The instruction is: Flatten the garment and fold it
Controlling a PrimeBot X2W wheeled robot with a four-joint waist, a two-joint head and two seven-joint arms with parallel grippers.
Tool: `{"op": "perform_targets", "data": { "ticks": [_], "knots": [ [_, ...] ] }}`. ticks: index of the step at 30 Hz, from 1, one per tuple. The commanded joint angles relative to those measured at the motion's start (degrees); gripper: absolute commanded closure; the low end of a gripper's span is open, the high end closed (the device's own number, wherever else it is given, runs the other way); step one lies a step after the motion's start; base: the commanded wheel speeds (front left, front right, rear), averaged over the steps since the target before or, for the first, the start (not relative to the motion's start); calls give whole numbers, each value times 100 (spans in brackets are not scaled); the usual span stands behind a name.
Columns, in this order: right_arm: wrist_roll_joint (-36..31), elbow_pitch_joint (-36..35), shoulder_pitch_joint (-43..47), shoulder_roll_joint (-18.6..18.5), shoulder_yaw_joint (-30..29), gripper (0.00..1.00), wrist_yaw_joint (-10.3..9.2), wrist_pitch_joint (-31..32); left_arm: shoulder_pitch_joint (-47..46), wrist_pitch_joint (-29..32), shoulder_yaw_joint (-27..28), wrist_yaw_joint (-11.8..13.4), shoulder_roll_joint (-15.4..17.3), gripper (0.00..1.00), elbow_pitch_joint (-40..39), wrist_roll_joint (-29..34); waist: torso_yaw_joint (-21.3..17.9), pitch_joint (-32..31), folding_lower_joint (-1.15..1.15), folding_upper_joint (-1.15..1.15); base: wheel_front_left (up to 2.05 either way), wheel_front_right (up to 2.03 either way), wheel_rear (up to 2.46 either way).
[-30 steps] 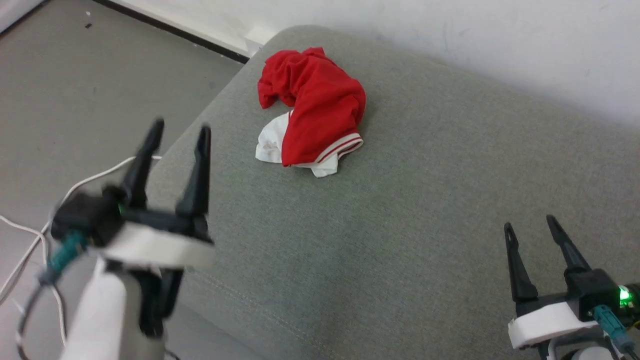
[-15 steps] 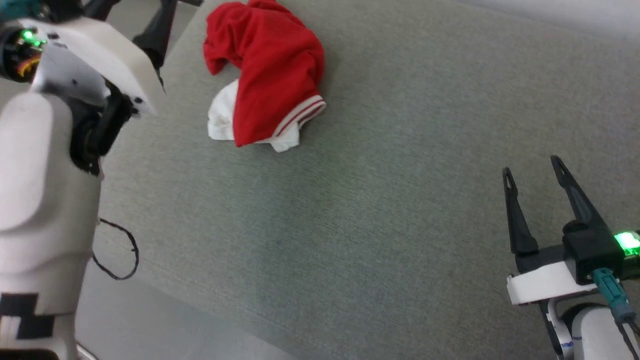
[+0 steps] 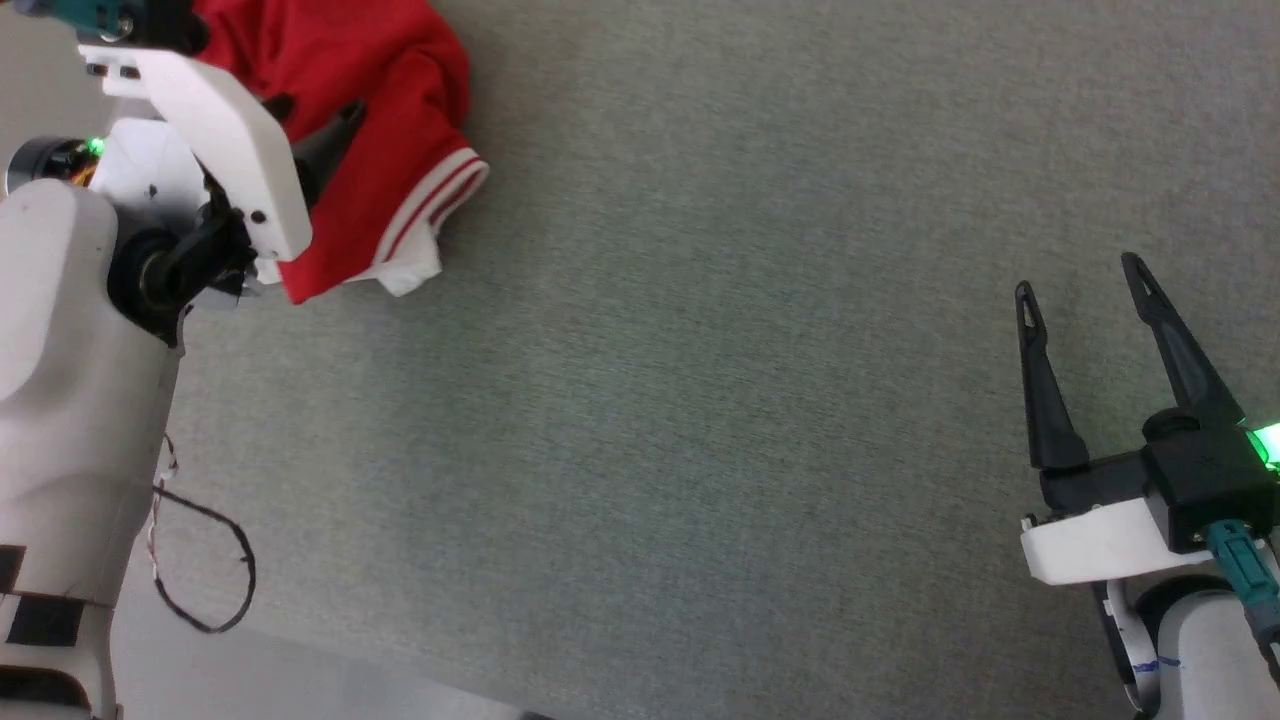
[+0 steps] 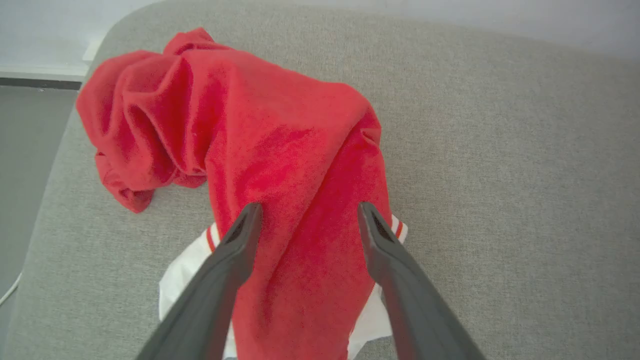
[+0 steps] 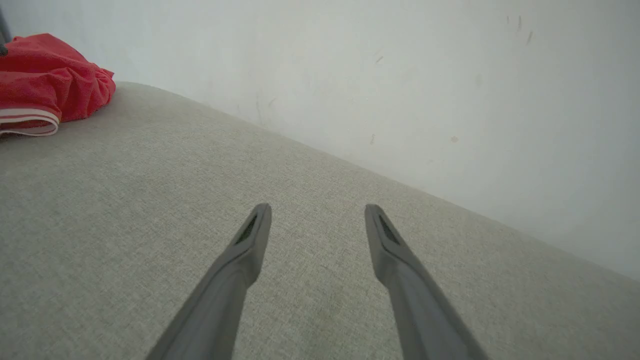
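garment [image 4: 280,150]: crumpled on grey cushion [image 4: 500,175]
left gripper [image 4: 308,207]: jaws wide over it, holding nothing
right gripper [image 3: 1080,278]: wide, empty, well apart

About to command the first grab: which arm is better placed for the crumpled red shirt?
Left. The left pincer, open, hangs over the crumpled red-and-white fabric shirt; the right pincer stands open far away over bare grey upholstery.

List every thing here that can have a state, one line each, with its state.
garment: crumpled in a heap on the grey cushion, not flattened or folded.
left gripper: open, fingers over the garment, gripping nothing.
right gripper: open, empty, over bare cushion, apart from the garment.
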Motion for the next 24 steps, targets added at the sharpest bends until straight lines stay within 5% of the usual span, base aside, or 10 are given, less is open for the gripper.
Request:
{"op": "perform_targets", "data": {
  "ticks": [1, 7, 8, 9, 10, 24],
  "knots": [
    [10, -56, -61, -3, 6, 0, -12, 22, -24, 103, -37, -37, 33, 0, 130, -99, -404, 404, -1, 0, 0, 0, 0],
    [3, -113, -114, -3, 18, 0, -12, 25, -52, 114, -106, -32, 80, 0, 578, -75, -540, 568, -1, 0, 0, 0, 0],
    [5, -116, -123, -3, 13, 0, -12, 25, -61, 92, -115, -32, 75, 9, 641, -71, -549, 578, -1, 0, 0, 0, 0],
    [8, -117, -131, -3, 9, 0, -12, 25, -72, 63, -126, -33, 69, 66, 693, -70, -557, 582, -1, 0, 0, 0, 0],
    [14, -114, -138, -3, 5, 0, -12, 25, -85, 26, -135, -33, 63, 100, 737, -72, -561, 579, -1, 0, 0, 0, 0],
    [470, 465, -59, -3, 59, 0, -12, -300, -439, -782, -677, -36, 578, 100, 401, 134, -537, -396, -1, 0, 0, 0, 0]
  ]
}}
